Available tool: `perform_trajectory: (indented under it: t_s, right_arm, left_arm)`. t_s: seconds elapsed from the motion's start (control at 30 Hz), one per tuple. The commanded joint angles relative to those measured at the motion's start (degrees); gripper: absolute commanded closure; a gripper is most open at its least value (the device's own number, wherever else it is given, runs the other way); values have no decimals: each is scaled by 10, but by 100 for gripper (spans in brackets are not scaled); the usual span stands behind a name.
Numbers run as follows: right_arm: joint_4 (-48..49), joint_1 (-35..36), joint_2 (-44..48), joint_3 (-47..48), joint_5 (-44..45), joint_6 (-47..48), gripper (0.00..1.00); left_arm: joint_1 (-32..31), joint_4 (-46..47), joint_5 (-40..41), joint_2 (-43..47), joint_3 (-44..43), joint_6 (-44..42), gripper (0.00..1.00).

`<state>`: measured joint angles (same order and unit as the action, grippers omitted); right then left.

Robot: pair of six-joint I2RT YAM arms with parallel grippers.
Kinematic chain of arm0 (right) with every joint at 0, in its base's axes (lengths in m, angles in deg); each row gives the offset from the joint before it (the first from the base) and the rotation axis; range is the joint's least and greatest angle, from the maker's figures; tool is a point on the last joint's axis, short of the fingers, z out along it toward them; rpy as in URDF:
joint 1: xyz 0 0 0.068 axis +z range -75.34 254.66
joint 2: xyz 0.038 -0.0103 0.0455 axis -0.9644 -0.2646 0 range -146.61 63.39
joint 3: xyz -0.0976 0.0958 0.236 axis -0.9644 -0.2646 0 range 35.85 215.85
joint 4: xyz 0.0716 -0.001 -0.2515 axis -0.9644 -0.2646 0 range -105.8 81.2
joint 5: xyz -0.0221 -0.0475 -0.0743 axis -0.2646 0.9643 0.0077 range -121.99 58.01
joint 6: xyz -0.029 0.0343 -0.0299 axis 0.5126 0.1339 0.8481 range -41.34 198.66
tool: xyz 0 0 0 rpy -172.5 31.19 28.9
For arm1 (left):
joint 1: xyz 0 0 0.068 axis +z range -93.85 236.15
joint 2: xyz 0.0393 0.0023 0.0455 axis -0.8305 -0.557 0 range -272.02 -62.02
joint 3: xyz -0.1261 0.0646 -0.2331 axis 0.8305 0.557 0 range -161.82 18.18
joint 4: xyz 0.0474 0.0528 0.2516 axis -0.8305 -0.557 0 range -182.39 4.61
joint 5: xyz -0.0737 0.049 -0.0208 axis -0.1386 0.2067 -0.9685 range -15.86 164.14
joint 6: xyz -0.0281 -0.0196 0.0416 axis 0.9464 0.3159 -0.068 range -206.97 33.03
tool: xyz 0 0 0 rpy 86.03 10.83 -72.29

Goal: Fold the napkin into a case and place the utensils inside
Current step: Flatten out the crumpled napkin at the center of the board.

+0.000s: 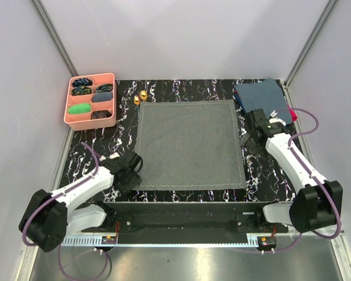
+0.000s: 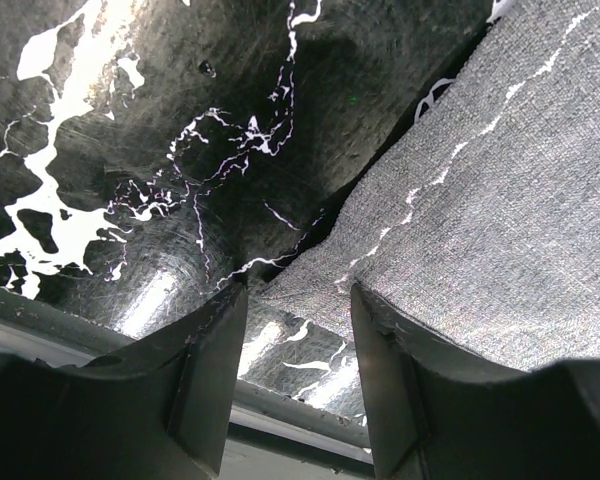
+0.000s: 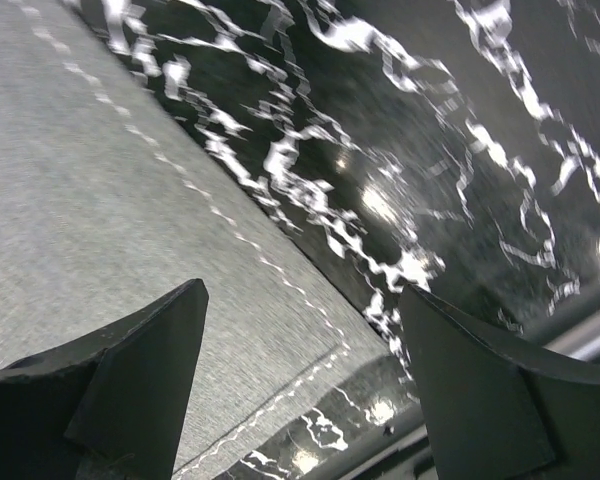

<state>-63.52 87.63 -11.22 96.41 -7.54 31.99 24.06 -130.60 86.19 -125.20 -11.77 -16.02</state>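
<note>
The grey napkin [image 1: 190,143] lies flat and unfolded in the middle of the black marbled table. Two small gold utensils [image 1: 140,97] rest just beyond its far left corner. My left gripper [image 1: 134,171] is low at the napkin's near left corner. In the left wrist view its fingers [image 2: 215,370] stand apart with the corner of the napkin [image 2: 460,200] at the tips of the gripper [image 2: 298,295], not clamped. My right gripper [image 1: 250,137] hovers at the napkin's right edge. Seen from the right wrist, this gripper [image 3: 302,290] is wide open over the hemmed napkin [image 3: 130,230].
A pink compartment tray [image 1: 69,109] with small dark and green items stands at the far left. A folded dark blue cloth [image 1: 263,96] lies at the far right corner. White walls close in on both sides.
</note>
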Motion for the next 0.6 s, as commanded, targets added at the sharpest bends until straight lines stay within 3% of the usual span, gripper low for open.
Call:
perform_trajectory:
  t_s: [0.0,0.27,0.5,0.57]
  right_arm:
    - [-54,-17,26,-25,3,-85,12]
    - [-77,-38,35,-97,-55,-160,9]
    - [-79,-40,45,-126,-57,-165,7]
    - [-74,-39,42,-136,-68,-163,11]
  left_arm:
    - [-3,-17,21,-12,2,30,49]
    - [-3,-15,29,-38,-14,45,58]
    - [-3,-22,45,-32,-28,30,89]
    - [-3,-21,52,-20,-30,22,96]
